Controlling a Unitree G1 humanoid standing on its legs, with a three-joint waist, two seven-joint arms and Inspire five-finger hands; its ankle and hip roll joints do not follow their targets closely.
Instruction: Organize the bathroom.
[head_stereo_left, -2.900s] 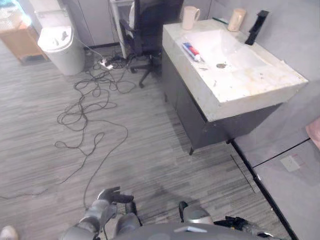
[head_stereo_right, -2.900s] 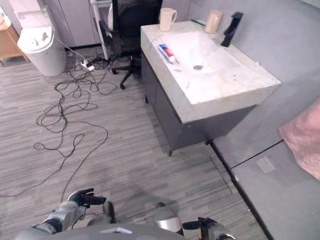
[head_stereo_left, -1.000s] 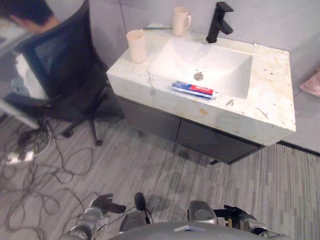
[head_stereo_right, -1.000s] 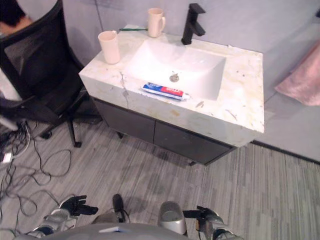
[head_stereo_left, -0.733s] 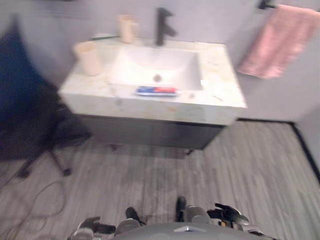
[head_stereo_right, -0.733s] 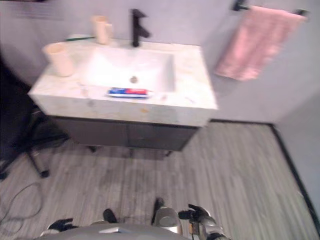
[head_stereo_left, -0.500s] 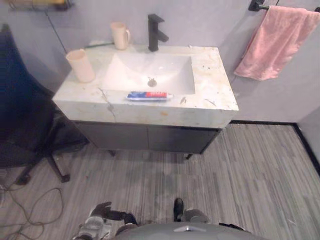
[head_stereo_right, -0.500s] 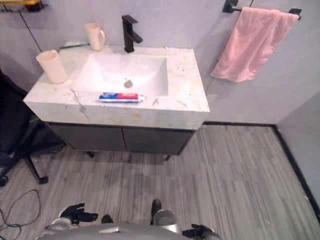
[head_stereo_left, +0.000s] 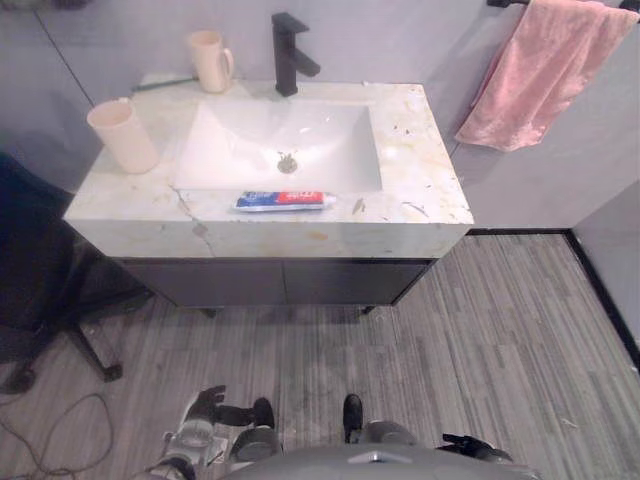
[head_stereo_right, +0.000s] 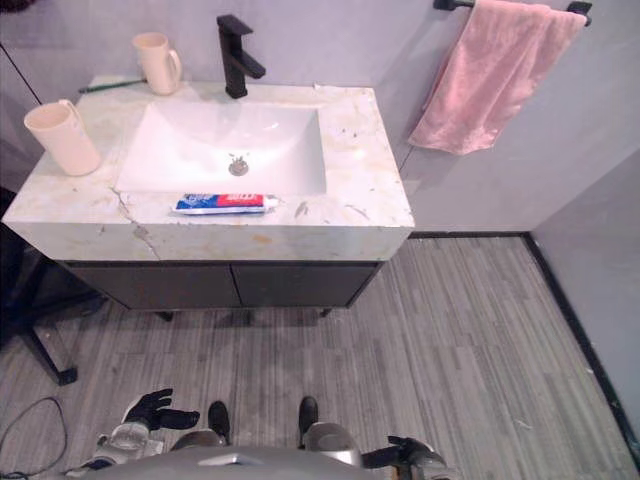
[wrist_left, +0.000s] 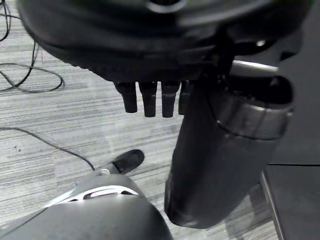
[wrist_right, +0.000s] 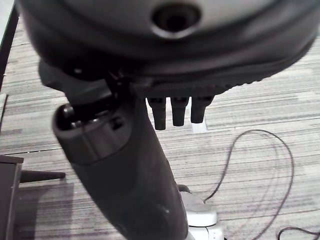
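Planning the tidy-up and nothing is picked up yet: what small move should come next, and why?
Probably step closer to the vanity. Both the left hand and right hand hang low and empty, well short of the counter, where the toothpaste tube lies loose at the basin's front edge.

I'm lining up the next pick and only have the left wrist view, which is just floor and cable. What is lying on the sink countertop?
Observer: A toothpaste tube lies flat along the front of the countertop, before the basin.
Operator: Anything standing up there?
Observer: A beige cup at the left end, and a mug at the back, left of the black faucet.
Operator: And my other arm?
Observer: The right hand hangs low over the floor, fingers straight, holding nothing.
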